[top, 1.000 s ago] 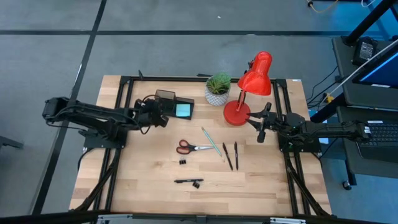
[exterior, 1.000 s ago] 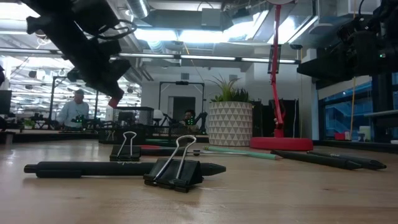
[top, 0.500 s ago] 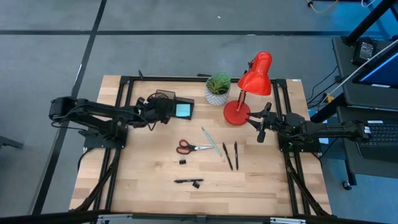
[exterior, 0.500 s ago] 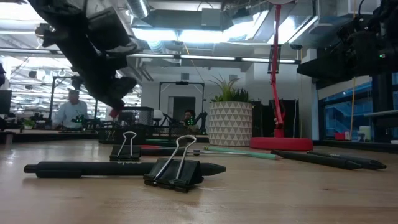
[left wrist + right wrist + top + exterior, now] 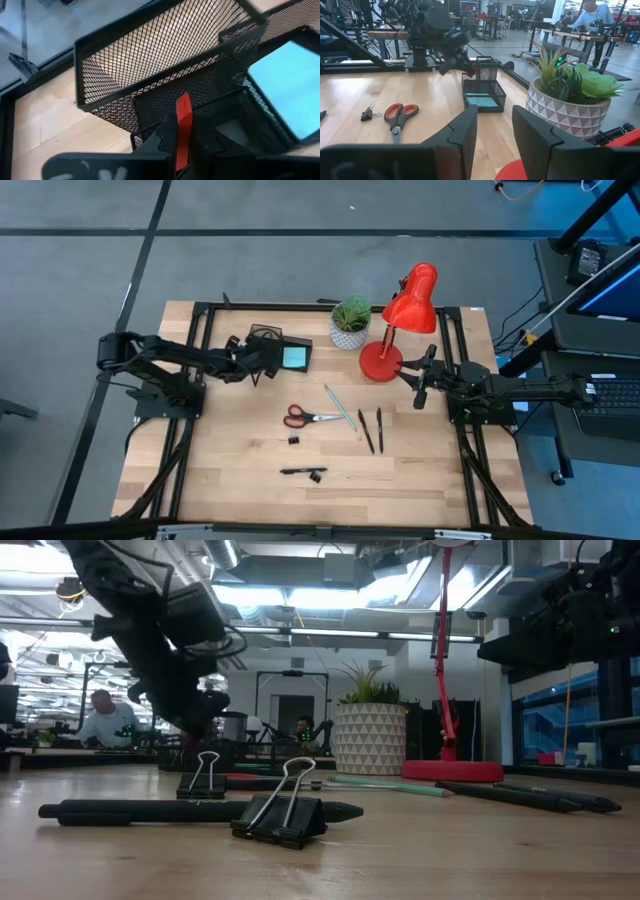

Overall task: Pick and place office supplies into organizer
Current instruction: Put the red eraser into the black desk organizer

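Observation:
My left gripper (image 5: 262, 364) hovers at the left side of the black mesh organizer (image 5: 281, 350), shut on a small red piece (image 5: 183, 120). A light-blue notepad (image 5: 294, 357) lies in the organizer's right compartment. On the table lie red-handled scissors (image 5: 305, 417), a teal pencil (image 5: 341, 407), two black pens (image 5: 372, 430), a third pen (image 5: 300, 472) and black binder clips (image 5: 295, 440). My right gripper (image 5: 420, 387) waits open beside the lamp base, with nothing between its fingers. My left gripper pinches the red piece's near end (image 5: 181, 150) between its two fingers. The fingers slant downward from the table's left. The piece sticks out past the fingertips, lifted clear, its free end (image 5: 183, 100) over the organizer's mesh wall.
A red desk lamp (image 5: 400, 330) and a potted green plant (image 5: 350, 323) stand at the back, right of the organizer. A black frame (image 5: 200, 330) borders the table. Bare wood lies along the near edge.
My left gripper has gone down and toward the table's right, closer to the organizer, still shut on the red piece. My right arm has kept still.

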Robot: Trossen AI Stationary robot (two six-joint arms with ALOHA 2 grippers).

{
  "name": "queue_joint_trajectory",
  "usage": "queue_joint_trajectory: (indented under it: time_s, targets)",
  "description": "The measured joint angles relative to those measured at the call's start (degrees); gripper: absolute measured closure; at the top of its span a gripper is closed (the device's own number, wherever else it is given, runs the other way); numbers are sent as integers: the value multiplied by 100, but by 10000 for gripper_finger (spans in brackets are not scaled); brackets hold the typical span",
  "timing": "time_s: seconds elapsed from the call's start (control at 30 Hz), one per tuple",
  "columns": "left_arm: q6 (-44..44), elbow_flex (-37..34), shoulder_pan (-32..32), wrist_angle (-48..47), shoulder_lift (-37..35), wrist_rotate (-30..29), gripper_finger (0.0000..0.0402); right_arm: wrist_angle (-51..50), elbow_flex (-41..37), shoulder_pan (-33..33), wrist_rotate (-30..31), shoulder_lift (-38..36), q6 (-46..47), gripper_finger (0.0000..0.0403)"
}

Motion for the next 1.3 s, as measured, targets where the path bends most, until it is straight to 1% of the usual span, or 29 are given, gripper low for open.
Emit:
queue_joint_trajectory:
  time_s: [0.23,0.4,0.6,0.73,0.87,1.0,1.3]
  targets:
    - [0,0,122,97,326,130,382,0,0,-2,0,-2,0,276]
    - [-9,0,137,115,383,159,378,0,0,-2,0,-2,0,276]
    - [-50,0,136,393,383,226,343,2,0,-2,0,0,0,276]
    - [-52,0,138,406,373,303,316,2,0,-2,-2,0,0,276]
    - [-50,0,138,398,371,303,298,2,0,0,0,-2,-2,276]
    - [-50,0,138,395,370,366,291,2,0,-1,0,-1,0,276]
    - [53,0,136,391,316,633,290,2,0,1,0,-2,-2,276]
